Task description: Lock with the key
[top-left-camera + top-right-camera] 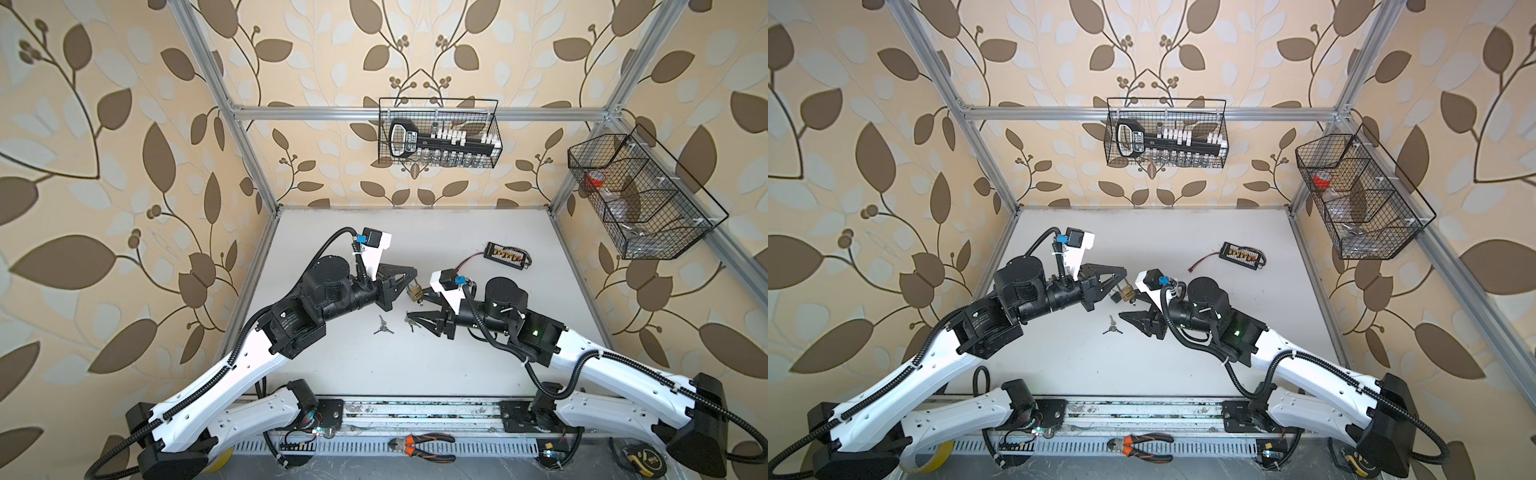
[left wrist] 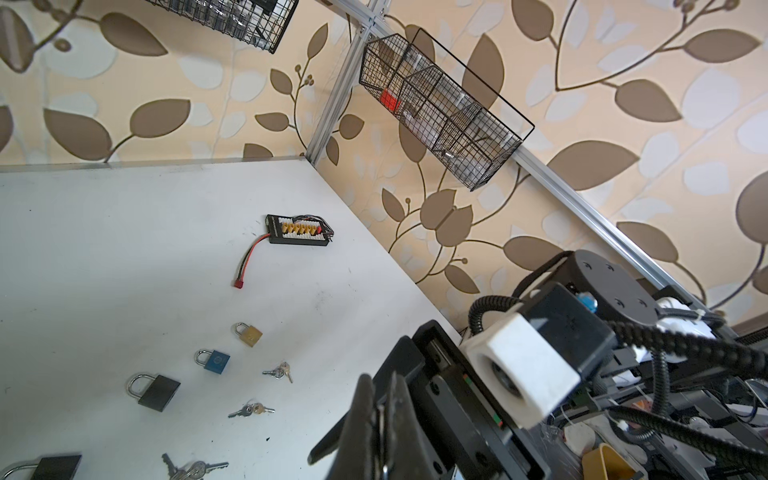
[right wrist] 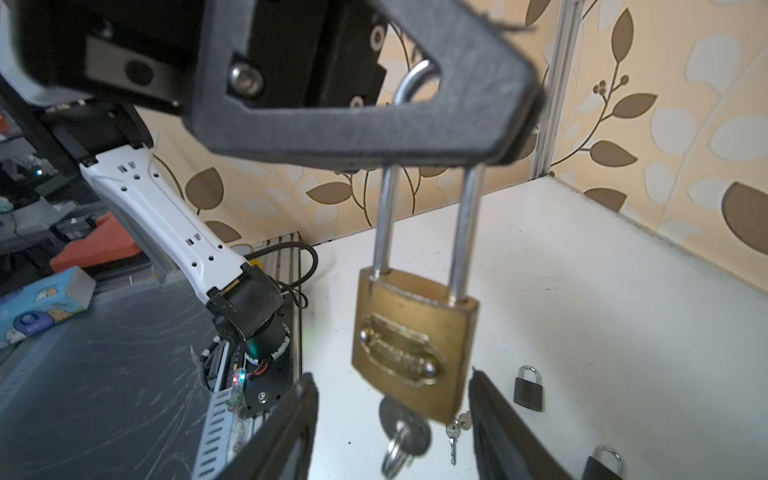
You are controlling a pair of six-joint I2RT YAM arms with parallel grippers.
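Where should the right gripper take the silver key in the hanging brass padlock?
Pinch the round flat bow of the silver key under the brass padlock, coming nearly level from the right, clear of its ring. The bow faces the right wrist camera, so the open right gripper probably needs a quarter turn.

Both top views look steeply down from high above the front rail (image 1: 415,409), covering the whole table (image 1: 415,365) and three walls (image 1: 104,166); they share nearly everything. The left wrist view looks across the table from mid height toward the far corner and the side basket (image 2: 440,108), also in both top views. The right wrist view faces the padlock (image 3: 411,349) at very close range.
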